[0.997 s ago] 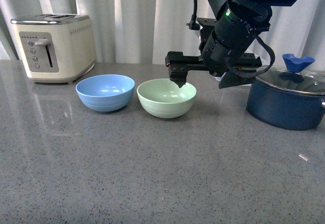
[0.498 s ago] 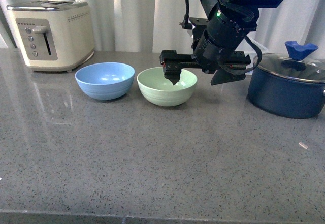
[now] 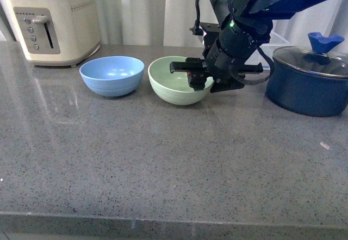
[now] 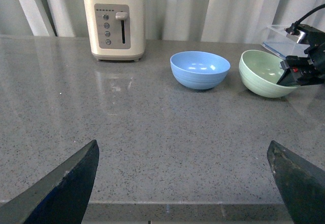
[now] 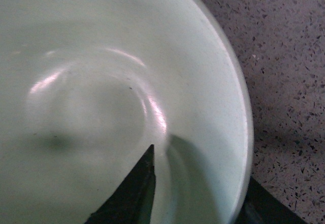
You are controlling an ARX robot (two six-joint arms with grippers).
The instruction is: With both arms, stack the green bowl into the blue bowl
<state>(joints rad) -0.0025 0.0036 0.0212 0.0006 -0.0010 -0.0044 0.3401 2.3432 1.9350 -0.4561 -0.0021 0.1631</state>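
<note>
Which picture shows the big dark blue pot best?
The front view: the dark blue pot stands at the right with its lid, only its edge cut off. The left wrist view leaves it out; the right wrist view shows just the inside of the green bowl.

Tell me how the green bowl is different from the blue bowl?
The green bowl is pale mint; the blue bowl is sky blue. The right tool reaches over the green bowl's rim, part inside and part outside; nothing touches the blue bowl. The blue bowl sits nearer the toaster, the green bowl nearer the pot. Both are round and look the same size.
</note>
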